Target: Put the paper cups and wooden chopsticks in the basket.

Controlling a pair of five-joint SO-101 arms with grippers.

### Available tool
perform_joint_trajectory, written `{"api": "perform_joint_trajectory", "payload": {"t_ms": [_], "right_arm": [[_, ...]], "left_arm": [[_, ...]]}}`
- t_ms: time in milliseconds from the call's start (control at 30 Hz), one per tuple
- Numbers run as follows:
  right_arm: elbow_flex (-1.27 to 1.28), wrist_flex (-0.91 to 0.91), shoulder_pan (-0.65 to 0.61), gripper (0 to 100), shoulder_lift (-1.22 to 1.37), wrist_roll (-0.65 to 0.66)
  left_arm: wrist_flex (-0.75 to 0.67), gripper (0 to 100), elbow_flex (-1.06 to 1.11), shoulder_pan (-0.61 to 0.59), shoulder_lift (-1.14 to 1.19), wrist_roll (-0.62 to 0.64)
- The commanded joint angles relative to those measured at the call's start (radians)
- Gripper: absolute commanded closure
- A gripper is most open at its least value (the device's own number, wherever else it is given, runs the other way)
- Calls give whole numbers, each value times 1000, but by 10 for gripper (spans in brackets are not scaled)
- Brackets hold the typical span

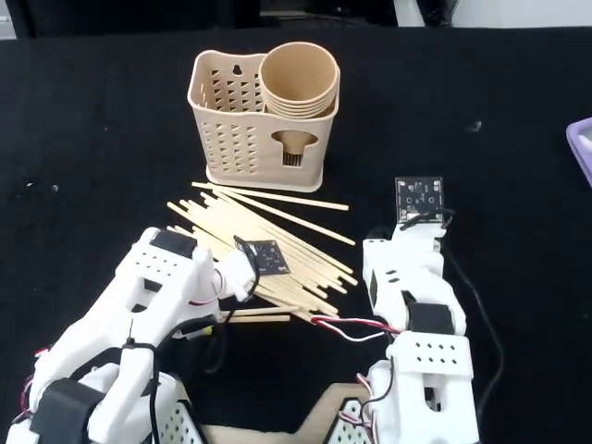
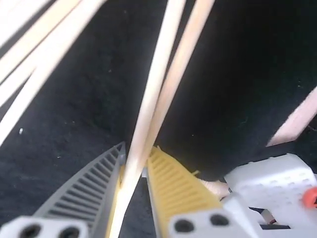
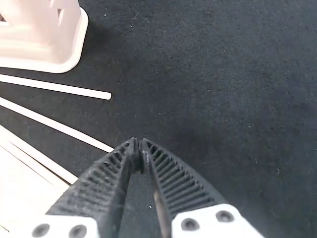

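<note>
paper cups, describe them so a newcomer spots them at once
On the black table, find the beige slotted basket. The paper cups stand nested in its right end, the only round things, unlike the thin chopsticks strewn in front.

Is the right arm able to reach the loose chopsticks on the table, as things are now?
Probably yes. The right gripper hangs shut and empty over the black cloth, and the nearest chopsticks lie beside it with nothing between. It must open first.
</note>
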Motion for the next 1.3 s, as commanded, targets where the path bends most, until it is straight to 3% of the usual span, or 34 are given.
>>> {"api": "perform_joint_trajectory", "payload": {"t_ms": [0, 167, 367, 633, 867, 933, 1267], "right_arm": [[-5, -25, 12, 987, -28, -5], [-5, -25, 12, 987, -28, -5], [-5, -25, 12, 987, -28, -5], [-5, -25, 12, 987, -28, -5], [-5, -25, 12, 987, -28, -5], [-5, -25, 12, 987, -28, -5], [-5, -25, 12, 987, -28, -5]], "left_arm": [[-66, 944, -4, 59, -12, 86], [-126, 827, 24, 91, -12, 106], [-147, 898, 33, 84, -2, 106], [-262, 905, 130, 87, -2, 110], [-160, 912, 85, 87, -12, 110], [-141, 962, 67, 90, -12, 112], [-138, 970, 88, 88, -12, 112]]}}
